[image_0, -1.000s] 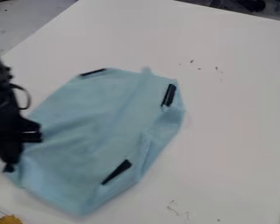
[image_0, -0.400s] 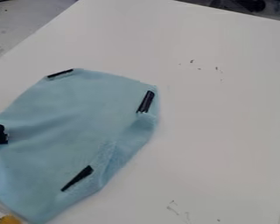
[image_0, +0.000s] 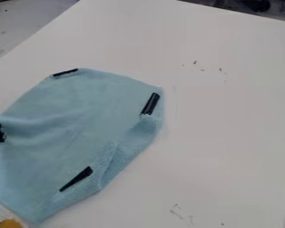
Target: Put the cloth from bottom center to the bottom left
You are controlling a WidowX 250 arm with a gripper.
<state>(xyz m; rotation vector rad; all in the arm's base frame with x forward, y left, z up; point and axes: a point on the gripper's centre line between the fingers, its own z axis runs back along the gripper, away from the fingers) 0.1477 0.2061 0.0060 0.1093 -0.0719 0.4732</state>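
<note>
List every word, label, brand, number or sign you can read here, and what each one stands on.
None can be read.
The light blue cloth and its black strips: no readable text.
The white table: only small dark marks, which form no letters or numbers I can make out.

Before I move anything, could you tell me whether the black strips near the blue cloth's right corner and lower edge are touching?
Apart. The camera view shows blue cloth between the right strip and lower strip.
</note>
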